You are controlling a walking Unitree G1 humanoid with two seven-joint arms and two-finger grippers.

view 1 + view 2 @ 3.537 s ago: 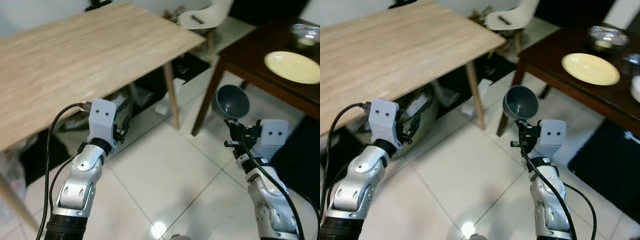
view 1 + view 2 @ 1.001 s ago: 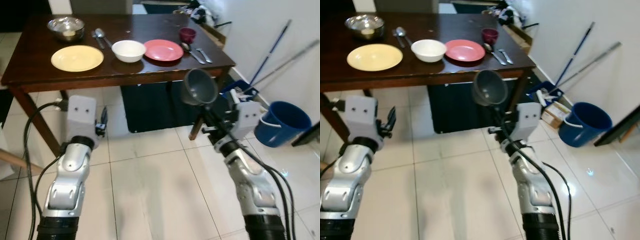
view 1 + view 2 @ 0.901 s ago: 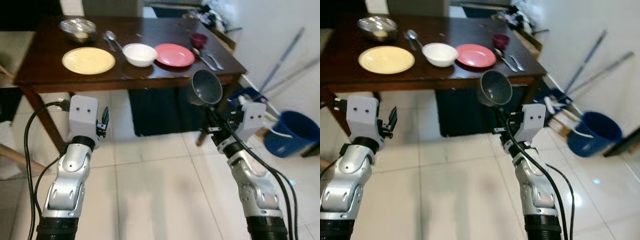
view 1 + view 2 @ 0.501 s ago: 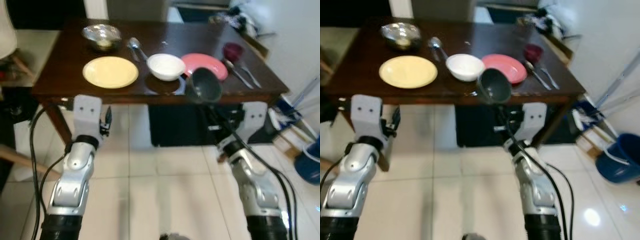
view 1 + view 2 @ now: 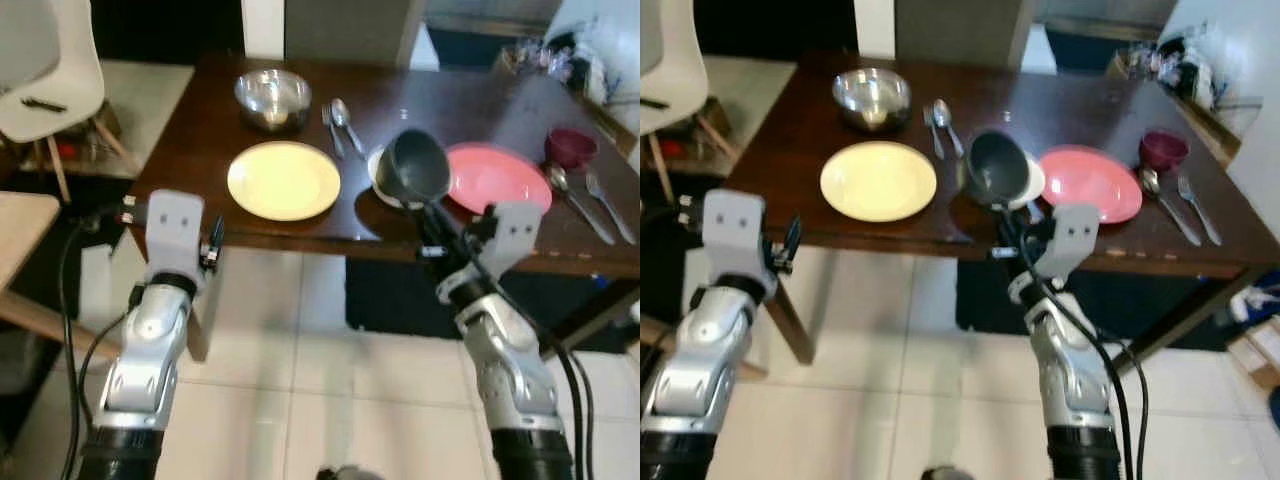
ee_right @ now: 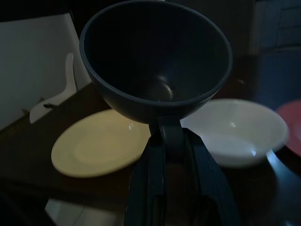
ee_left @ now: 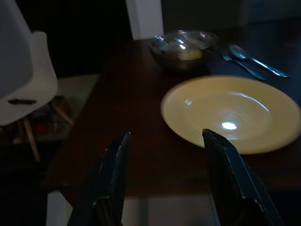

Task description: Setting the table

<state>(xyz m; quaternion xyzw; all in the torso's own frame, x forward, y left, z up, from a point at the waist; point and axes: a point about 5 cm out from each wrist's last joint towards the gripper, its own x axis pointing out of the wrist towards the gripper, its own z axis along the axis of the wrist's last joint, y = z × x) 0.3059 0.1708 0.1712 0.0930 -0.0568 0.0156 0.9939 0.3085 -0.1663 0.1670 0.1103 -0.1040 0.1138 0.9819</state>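
Right hand point(image 5: 998, 224) pinches a grey bowl point(image 5: 996, 166) above the near edge of the dark table point(image 5: 800, 125), in front of the yellow plate point(image 5: 878, 180), pink plate point(image 5: 1090, 183) and white bowl point(image 5: 1032, 182), while the left hand point(image 7: 164, 176) hovers wide apart.

Dark grey bowl point(image 5: 997, 166); yellow plate point(image 5: 878, 181); pink plate point(image 5: 1091, 183).

White bowl point(image 5: 385, 192) behind grey bowl point(image 5: 415, 168)

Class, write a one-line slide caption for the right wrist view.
Right gripper shut on a dark grey bowl, held above the yellow plate and white bowl.
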